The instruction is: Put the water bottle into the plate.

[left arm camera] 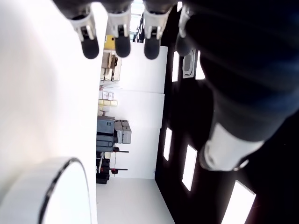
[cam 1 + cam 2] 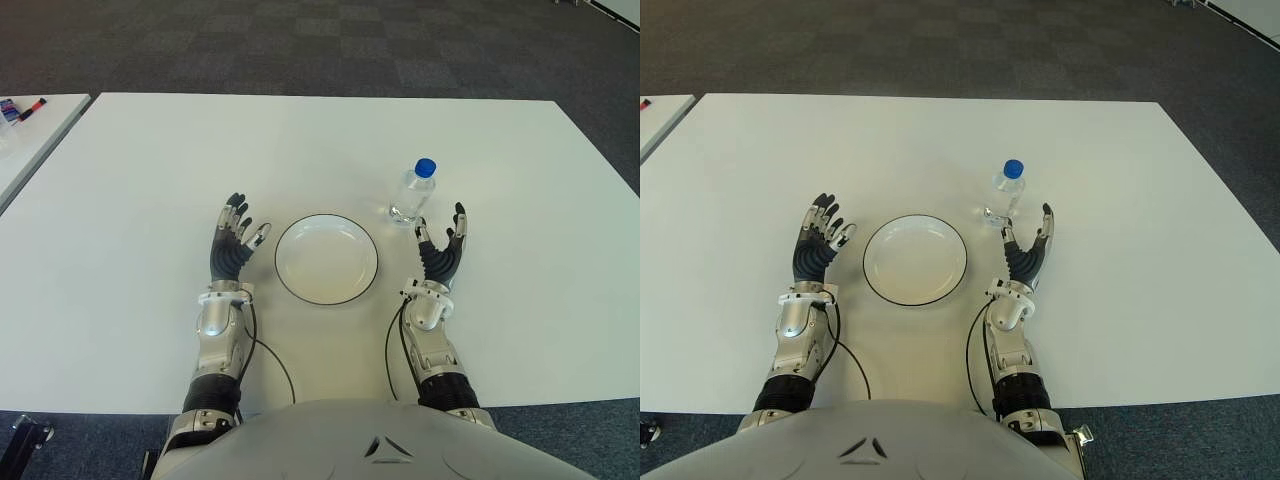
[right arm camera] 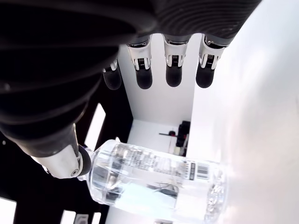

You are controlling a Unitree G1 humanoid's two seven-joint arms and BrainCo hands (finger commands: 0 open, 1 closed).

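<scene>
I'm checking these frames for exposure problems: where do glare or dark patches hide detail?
Right wrist view: the white table glares bright, and the right hand is near-black shadow above the water bottle. Left wrist view: the left hand is equally dark. Eye views: evenly lit.

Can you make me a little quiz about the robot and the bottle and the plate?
1. True or false: the water bottle stands upright on the table, outside the plate.
2. Which hand is nearest the bottle? A) left hand B) right hand C) neither, both are equally close
3. Fill in: the bottle's cap is ____ in colour.

Key
1. True. The plate holds nothing yet.
2. B. The right hand is just in front of the bottle with fingers spread and not gripping; the left hand shows open on the plate's other side.
3. Blue.
</scene>
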